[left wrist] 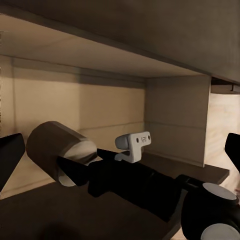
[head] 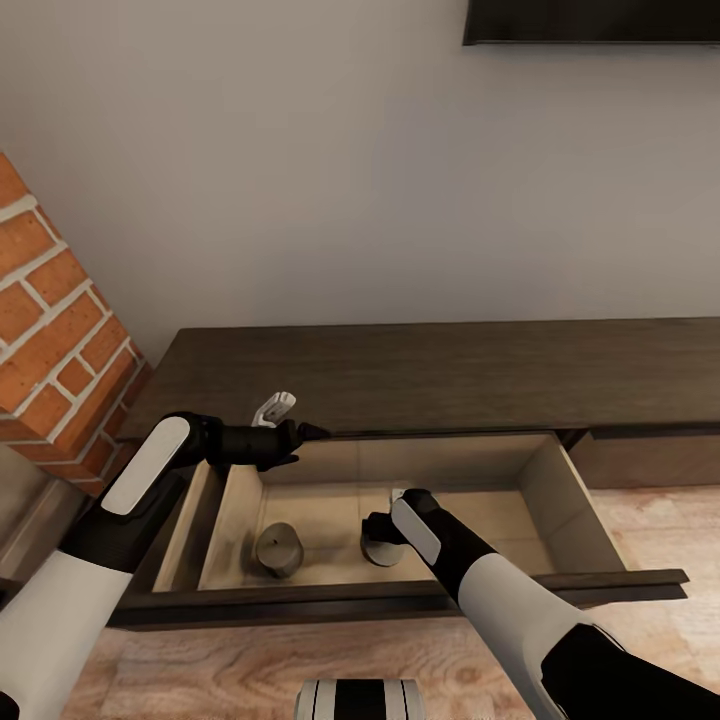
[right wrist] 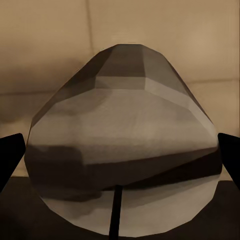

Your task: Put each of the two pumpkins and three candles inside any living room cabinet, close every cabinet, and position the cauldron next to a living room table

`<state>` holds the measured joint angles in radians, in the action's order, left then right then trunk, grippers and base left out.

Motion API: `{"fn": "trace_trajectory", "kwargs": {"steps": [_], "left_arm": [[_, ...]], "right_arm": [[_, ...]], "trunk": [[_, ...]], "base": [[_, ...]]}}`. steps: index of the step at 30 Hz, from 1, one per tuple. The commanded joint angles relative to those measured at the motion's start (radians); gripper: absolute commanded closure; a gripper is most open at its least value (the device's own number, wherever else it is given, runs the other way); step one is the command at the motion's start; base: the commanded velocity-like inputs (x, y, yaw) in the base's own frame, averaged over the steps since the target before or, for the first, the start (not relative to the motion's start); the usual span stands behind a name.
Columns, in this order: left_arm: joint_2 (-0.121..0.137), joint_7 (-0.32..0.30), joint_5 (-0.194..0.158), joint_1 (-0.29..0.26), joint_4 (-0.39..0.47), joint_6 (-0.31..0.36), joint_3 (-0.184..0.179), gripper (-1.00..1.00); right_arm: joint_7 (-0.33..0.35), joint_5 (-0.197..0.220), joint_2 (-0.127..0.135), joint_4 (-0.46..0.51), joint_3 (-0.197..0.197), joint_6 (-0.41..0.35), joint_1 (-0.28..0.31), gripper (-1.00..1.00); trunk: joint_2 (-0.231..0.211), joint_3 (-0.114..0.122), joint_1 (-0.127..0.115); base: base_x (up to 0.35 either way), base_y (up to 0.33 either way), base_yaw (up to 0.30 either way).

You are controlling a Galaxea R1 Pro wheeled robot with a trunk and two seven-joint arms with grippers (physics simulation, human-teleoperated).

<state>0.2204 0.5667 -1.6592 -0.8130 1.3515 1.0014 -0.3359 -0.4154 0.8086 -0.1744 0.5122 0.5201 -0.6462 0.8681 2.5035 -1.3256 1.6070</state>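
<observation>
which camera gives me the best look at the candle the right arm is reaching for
The right wrist view: the candle sits large between the jaws, wick visible. In the head view the candle is mostly hidden behind the right gripper in the open drawer. The left wrist view shows it partly behind the arm.

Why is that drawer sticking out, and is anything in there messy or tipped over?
Nothing is spilled or broken. The cabinet drawer is pulled open for loading. One candle stands upright inside; the right gripper is at a second candle. The left gripper hangs at the drawer's back edge.
</observation>
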Motion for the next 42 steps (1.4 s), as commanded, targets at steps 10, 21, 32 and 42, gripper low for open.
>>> {"fn": "trace_trajectory", "kwargs": {"steps": [10,21,32,42], "left_arm": [[-0.001,0.0,-0.001,0.0,0.0,-0.001,0.0,-1.0],[-0.001,0.0,-0.001,0.0,0.0,-0.001,0.001,-1.0],[-0.001,-0.001,-0.001,0.0,0.0,-0.001,0.001,-1.0],[-0.005,-0.001,-0.001,0.0,0.0,-0.001,0.001,-1.0]], "right_arm": [[0.0,0.0,0.0,0.0,0.0,0.0,0.0,1.0],[0.001,-0.002,0.0,0.003,0.0,0.0,0.0,1.0],[-0.001,0.002,0.0,-0.027,0.001,-0.006,0.001,1.0],[0.0,0.003,0.0,-0.063,0.0,-0.006,0.003,1.0]], "trunk": [[0.002,-0.035,0.004],[0.002,-0.035,0.004],[0.002,-0.035,0.004],[0.002,-0.035,0.004]], "base": [[0.0,0.0,0.0],[0.0,0.0,0.0],[0.0,0.0,0.0],[0.0,0.0,0.0]]}}
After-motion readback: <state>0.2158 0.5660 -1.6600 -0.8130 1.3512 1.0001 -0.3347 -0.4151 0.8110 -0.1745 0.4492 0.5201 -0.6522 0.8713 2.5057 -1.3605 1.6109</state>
